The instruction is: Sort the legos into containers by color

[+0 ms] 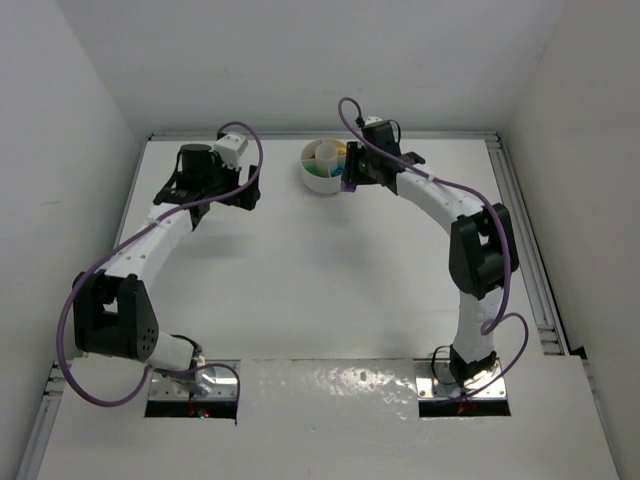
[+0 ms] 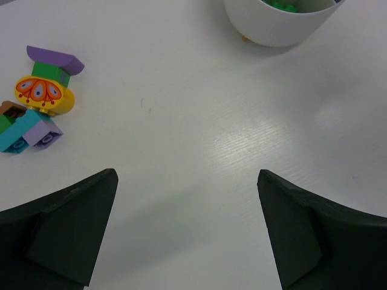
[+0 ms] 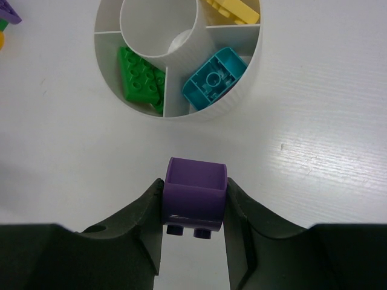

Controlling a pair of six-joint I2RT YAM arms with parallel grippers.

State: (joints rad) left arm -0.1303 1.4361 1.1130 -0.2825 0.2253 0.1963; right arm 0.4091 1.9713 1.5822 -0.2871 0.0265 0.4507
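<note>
The white round dish (image 3: 242,90) has wedge containers around a centre tube. One wedge holds green legos (image 3: 143,81), one a teal brick (image 3: 216,77), one a yellow brick (image 3: 233,9). My right gripper (image 3: 195,202) is shut on a purple brick (image 3: 195,190), held well above the table on the near side of the dish (image 1: 322,182). Left of the dish, my left gripper (image 2: 186,181) hangs open over bare table. A cluster of loose legos lies ahead and to its left: purple slope (image 2: 54,59), green (image 2: 51,74), yellow with orange print (image 2: 45,93), teal (image 2: 15,138), lavender (image 2: 42,133).
The dish's white wall (image 2: 278,27) shows at the top right of the left wrist view. Walls enclose the white table (image 1: 300,270) at the back and both sides. A metal rail (image 1: 525,230) runs along the right edge.
</note>
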